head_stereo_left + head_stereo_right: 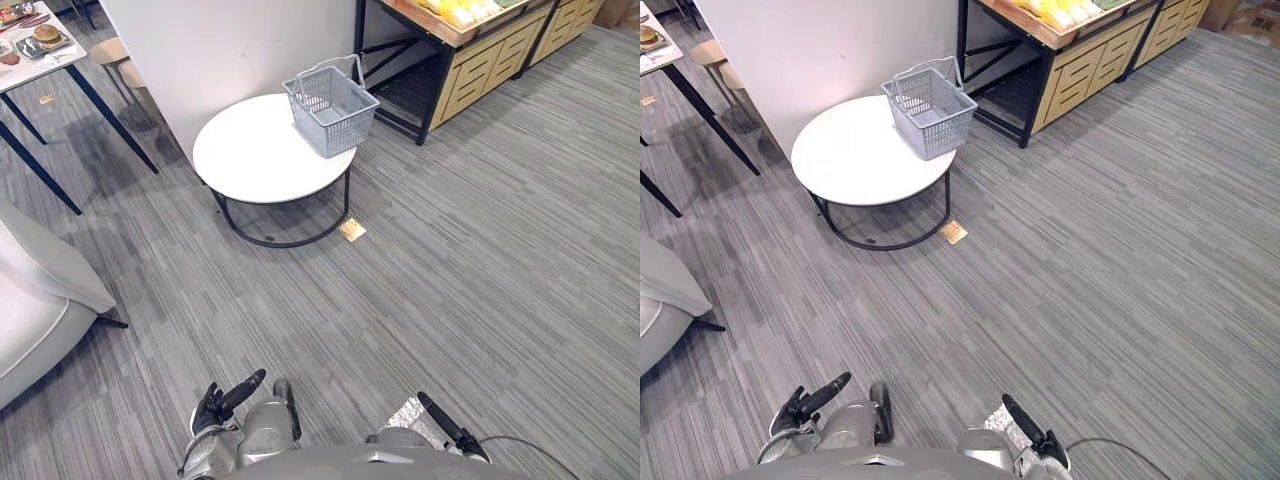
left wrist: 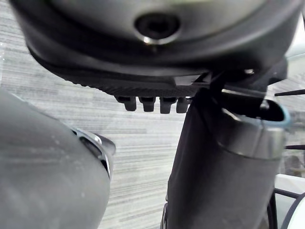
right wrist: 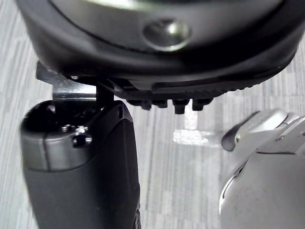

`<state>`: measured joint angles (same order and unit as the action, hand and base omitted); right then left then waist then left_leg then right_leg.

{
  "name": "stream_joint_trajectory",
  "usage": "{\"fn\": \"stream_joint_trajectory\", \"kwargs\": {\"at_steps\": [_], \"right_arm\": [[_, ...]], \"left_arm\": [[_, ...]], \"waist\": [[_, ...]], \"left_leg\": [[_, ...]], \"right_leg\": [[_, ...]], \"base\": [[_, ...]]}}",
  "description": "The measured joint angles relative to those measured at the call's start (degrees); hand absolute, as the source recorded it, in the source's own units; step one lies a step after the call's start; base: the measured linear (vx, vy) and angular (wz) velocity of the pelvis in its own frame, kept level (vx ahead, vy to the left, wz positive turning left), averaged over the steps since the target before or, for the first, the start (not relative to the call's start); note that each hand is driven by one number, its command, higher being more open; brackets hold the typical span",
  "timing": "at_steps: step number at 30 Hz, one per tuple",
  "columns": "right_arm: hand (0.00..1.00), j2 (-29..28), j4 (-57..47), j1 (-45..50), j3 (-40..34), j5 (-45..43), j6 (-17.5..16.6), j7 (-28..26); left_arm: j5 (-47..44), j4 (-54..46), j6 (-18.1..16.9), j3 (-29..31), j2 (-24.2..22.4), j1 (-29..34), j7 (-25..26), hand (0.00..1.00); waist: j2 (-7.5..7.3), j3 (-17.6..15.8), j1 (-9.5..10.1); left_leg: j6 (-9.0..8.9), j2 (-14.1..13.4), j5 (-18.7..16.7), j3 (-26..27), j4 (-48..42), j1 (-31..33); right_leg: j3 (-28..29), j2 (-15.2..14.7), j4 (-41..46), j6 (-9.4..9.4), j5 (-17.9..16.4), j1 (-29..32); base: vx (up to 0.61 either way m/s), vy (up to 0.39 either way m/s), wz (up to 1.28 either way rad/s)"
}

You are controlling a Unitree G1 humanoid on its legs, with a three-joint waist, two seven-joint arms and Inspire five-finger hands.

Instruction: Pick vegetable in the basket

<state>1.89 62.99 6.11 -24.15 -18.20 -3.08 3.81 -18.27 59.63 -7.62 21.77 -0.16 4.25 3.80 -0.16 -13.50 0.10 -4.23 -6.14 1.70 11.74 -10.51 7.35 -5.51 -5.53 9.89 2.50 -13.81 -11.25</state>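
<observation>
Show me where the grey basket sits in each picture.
Left eye view: basket top centre, on the round table's right edge.
Right eye view: basket left of centre at top, same table edge.
Left wrist view: left hand over floor.
Right wrist view: right hand over floor.
Shared landmark: the striped floor.

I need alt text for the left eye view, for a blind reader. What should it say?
A grey basket stands, apparently empty, at the far right edge of a round white table on grey floor. The left hand and right hand hang low, far from it.
</observation>
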Motion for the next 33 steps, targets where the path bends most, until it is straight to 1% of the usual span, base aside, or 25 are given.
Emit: {"fn": "stream_joint_trajectory", "kwargs": {"at_steps": [1, 2, 3, 5, 6, 9, 12, 15, 16, 17, 18, 19, 20, 21, 22, 23, 24, 25, 26, 27, 28, 29, 30, 31, 33], "right_arm": [[1.0, -1.1, 0.3, -0.4, 0.2, 0.1, 0.1, -0.1], [1.0, -2.5, 0.3, -0.5, -0.1, 1.2, 0.0, -0.4], [1.0, -2.8, 0.6, -0.5, 0.0, 1.7, 0.0, -0.8], [1.0, -3.0, 1.5, -0.8, 0.0, 2.2, 0.1, -0.9], [1.0, -3.0, 1.5, -0.8, 0.0, 2.2, 0.1, -0.9], [1.0, -2.7, 1.5, -1.1, 0.1, 2.3, 0.0, -0.9], [1.0, -1.9, 1.5, -1.7, 1.6, 3.2, 0.0, -0.7], [1.0, -1.2, 1.5, -2.6, 3.2, 4.3, 0.0, -0.6], [1.0, -1.2, 1.5, -2.7, 3.8, 4.3, 0.0, -0.7], [1.0, -1.3, 1.4, -2.8, 4.3, 4.3, 0.0, -0.8], [1.0, -1.7, 1.4, -2.8, 4.5, 4.3, 0.0, -1.0], [1.0, -2.1, 1.4, -2.7, 4.4, 3.9, 0.1, -1.1], [1.0, -2.2, 1.4, -2.7, 4.4, 3.8, 0.1, -1.0], [1.0, -2.2, 1.3, -2.5, 4.0, 3.7, 0.0, -1.1], [1.0, -2.5, 1.4, -2.1, 3.7, 3.7, 0.1, -1.0], [1.0, -2.5, 1.6, -0.8, 2.1, 3.7, 0.1, -1.0], [1.0, -2.2, 1.6, -0.5, 2.1, 3.6, 0.1, -1.0], [1.0, -1.9, 1.6, -0.1, 1.9, 3.4, 0.1, -1.1], [1.0, -1.6, 1.5, 0.1, 1.9, 3.5, 0.1, -1.2], [1.0, -1.6, 1.6, 0.5, 1.9, 3.5, 0.1, -1.1], [1.0, -1.8, 1.5, 0.7, 1.9, 3.5, -0.1, -0.9], [1.0, -2.1, 1.4, 0.9, 1.9, 3.5, -0.2, -1.0], [1.0, -2.3, 1.4, 1.0, 1.9, 3.5, -0.2, -1.0], [1.0, -2.1, 1.2, 1.1, 2.1, 3.5, -0.3, -1.1], [1.0, -1.6, 1.2, 1.2, 2.2, 3.4, -0.4, -1.1]], "left_arm": [[-0.1, 0.2, 0.0, 0.1, 1.2, 0.0, 0.0, 1.0], [-0.2, 0.5, -0.1, 0.2, 2.4, 0.0, 0.0, 1.0], [-0.2, 0.6, 0.0, 0.6, 2.8, 0.0, 0.0, 1.0], [-0.2, 1.6, 0.1, 1.0, 3.4, -0.1, 0.0, 1.0], [-0.1, 2.0, 0.1, 1.0, 3.4, -0.1, 0.0, 1.0], [0.3, 2.5, 0.1, -0.2, 3.6, -0.2, 0.1, 1.0], [0.5, 2.8, 0.1, -1.7, 4.1, -0.2, 0.2, 1.0], [0.5, 3.4, 0.1, -2.5, 4.1, -0.1, 1.1, 1.0], [0.5, 3.4, 0.1, -3.4, 4.1, 0.0, 1.1, 1.0], [0.5, 3.4, 0.1, -3.5, 4.2, 0.2, 1.0, 1.0], [0.5, 3.4, 0.1, -3.6, 4.6, 0.4, 1.0, 1.0], [0.5, 3.4, 0.1, -3.6, 4.7, 0.5, 1.0, 1.0], [0.5, 3.4, 0.1, -3.6, 5.1, 0.5, 1.0, 1.0], [0.5, 3.5, 0.2, -3.7, 5.3, 0.8, 0.9, 1.0], [0.5, 3.5, 0.2, -3.8, 5.4, 0.9, 0.9, 1.0], [0.7, 3.5, 0.2, -4.1, 5.5, 0.9, 0.6, 1.0], [0.7, 3.6, 0.2, -4.1, 5.4, 0.9, 0.7, 1.0], [0.7, 4.2, 0.2, -4.1, 5.2, 1.0, 0.7, 1.0], [0.7, 4.6, 0.3, -4.4, 5.3, 1.0, 0.6, 1.0], [0.7, 4.6, 0.3, -4.6, 5.5, 1.0, 0.6, 1.0], [0.9, 4.6, 0.3, -5.4, 5.7, 1.1, 0.5, 1.0], [0.9, 4.5, 0.4, -5.7, 6.5, 1.5, 0.5, 1.0], [0.9, 4.6, 0.5, -5.8, 6.8, 1.7, 0.5, 1.0], [0.9, 4.7, 0.6, -5.8, 6.8, 2.2, 0.5, 1.0], [0.9, 5.1, 0.6, -5.9, 6.5, 2.7, 0.5, 1.0]], "waist": [[-1.99, 0.7, 0.06], [-4.11, 1.3, 0.01], [-4.81, 1.5, 0.03], [-5.47, 2.0, 0.29], [-4.91, 2.0, 0.51], [-4.75, 2.9, 1.1], [-4.52, 3.2, 1.28], [-3.65, 3.9, 1.34], [-3.52, 4.2, 1.48], [-3.68, 4.5, 1.56], [-4.36, 5.0, 1.52], [-4.94, 5.1, 1.44], [-5.21, 5.0, 1.39], [-6.06, 5.2, 1.36], [-6.45, 5.6, 1.39], [-6.8, 5.7, 1.14], [-6.39, 5.6, 0.9], [-5.54, 5.8, 0.52], [-4.75, 5.9, 0.22], [-4.38, 5.6, 0.26], [-4.06, 4.7, 0.15], [-5.15, 4.5, -0.05], [-5.43, 4.5, -0.15], [-5.33, 4.4, -0.24], [-4.39, 4.1, -0.44]], "left_leg": [[1.67, 1.7, 0.9, 1.2, 0.8, -0.5], [2.47, 2.9, 0.5, 2.3, 0.8, -0.5], [2.88, 3.3, 0.1, 2.7, 0.6, -0.6], [3.74, 3.9, -1.3, 4.3, 0.7, -1.8], [3.9, 3.9, -1.7, 4.7, 0.8, -2.2], [4.36, 3.9, -2.6, 6.5, 1.1, -2.4], [4.22, 4.1, -3.0, 8.2, 1.6, -2.4], [3.88, 4.1, -3.6, 9.8, 2.8, -2.0], [3.95, 4.6, -3.6, 9.9, 3.8, -2.1], [4.0, 5.4, -3.5, 9.9, 4.6, -2.1], [4.13, 6.8, -3.4, 9.8, 5.9, -2.3], [4.2, 8.3, -3.3, 9.6, 7.4, -3.2], [4.29, 9.2, -3.1, 9.6, 8.3, -4.0], [4.79, 11.1, -2.4, 8.3, 11.2, -5.9], [4.98, 12.0, -2.5, 7.9, 12.1, -6.5], [6.16, 13.3, -3.0, 5.6, 12.7, -7.6], [6.48, 12.9, -2.8, 4.6, 12.6, -7.9], [6.46, 12.3, -2.7, 3.7, 11.8, -8.0], [6.21, 10.9, -3.2, 2.6, 10.2, -8.5], [6.38, 10.4, -3.7, 2.2, 9.8, -9.2], [7.1, 9.3, -5.0, 0.9, 9.6, -10.7], [7.86, 9.2, -6.5, 0.2, 9.3, -11.9], [7.78, 9.2, -7.1, 0.0, 9.2, -12.5], [7.52, 8.9, -8.3, -0.1, 8.8, -13.8], [7.22, 8.2, -9.4, 0.0, 8.6, -15.9]], "right_leg": [[1.2, -1.4, -0.2, 0.71, -0.2, 0.0], [1.7, -2.8, -0.7, 1.48, 0.4, 0.3], [2.0, -3.3, -1.1, 2.0, 0.8, 0.2], [3.3, -4.1, -1.3, 1.89, 2.9, 0.0], [3.9, -4.2, -1.8, 1.89, 3.9, 0.0], [4.5, -4.7, -3.3, 2.24, 6.3, 0.3], [6.0, -5.3, -4.2, 2.44, 6.6, 1.3], [6.0, -5.6, -4.1, 2.47, 6.5, 3.4], [5.9, -6.1, -4.0, 2.37, 6.1, 4.4], [5.8, -6.6, -3.8, 2.48, 5.3, 5.1], [5.6, -7.8, -3.4, 2.98, 3.6, 5.9], [5.4, -9.1, -2.6, 4.21, 1.9, 6.3], [5.2, -9.5, -2.4, 4.23, 1.3, 6.3], [4.8, -10.6, -1.4, 4.49, -0.1, 6.1], [4.4, -11.4, -1.1, 4.53, -0.6, 5.9], [3.2, -12.1, 2.7, 3.58, -0.9, 5.1], [3.1, -11.7, 6.4, 3.1, -0.7, 6.2], [3.1, -10.7, 12.1, 0.77, 0.8, 8.3], [3.2, -9.2, 18.7, -1.11, 4.2, 10.8], [3.3, -8.8, 21.5, -0.85, 6.3, 11.8], [3.9, -8.1, 27.6, -0.55, 9.5, 13.8], [4.0, -8.1, 33.0, -0.27, 7.4, 15.9], [3.8, -8.0, 34.6, 0.09, 5.8, 16.9], [2.5, -7.5, 35.9, 0.74, 2.7, 19.0], [0.0, -6.4, 33.8, 0.58, 0.1, 22.0]], "base": [[0.3, 0.243, -0.29], [0.33, 0.247, -0.22], [0.24, 0.173, -0.23], [0.19, 0.158, -0.26], [0.15, 0.17, -0.31], [0.08, 0.139, -0.31], [-0.03, 0.068, -0.35], [-0.09, 0.044, -0.46], [-0.07, 0.029, -0.46], [-0.08, 0.035, -0.52], [-0.06, 0.032, -0.43], [-0.04, 0.039, -0.3], [0.01, 0.068, -0.12], [0.05, 0.079, 0.04], [0.16, 0.1, 0.3], [0.16, 0.047, 0.36], [0.2, 0.04, 0.5], [0.18, 0.056, 0.49], [0.21, 0.086, 0.49], [0.25, 0.087, 0.41], [0.25, 0.043, 0.28], [0.24, 0.034, 0.24], [0.24, 0.044, 0.14], [0.25, 0.063, 0.04], [0.29, 0.056, 0.01]]}}
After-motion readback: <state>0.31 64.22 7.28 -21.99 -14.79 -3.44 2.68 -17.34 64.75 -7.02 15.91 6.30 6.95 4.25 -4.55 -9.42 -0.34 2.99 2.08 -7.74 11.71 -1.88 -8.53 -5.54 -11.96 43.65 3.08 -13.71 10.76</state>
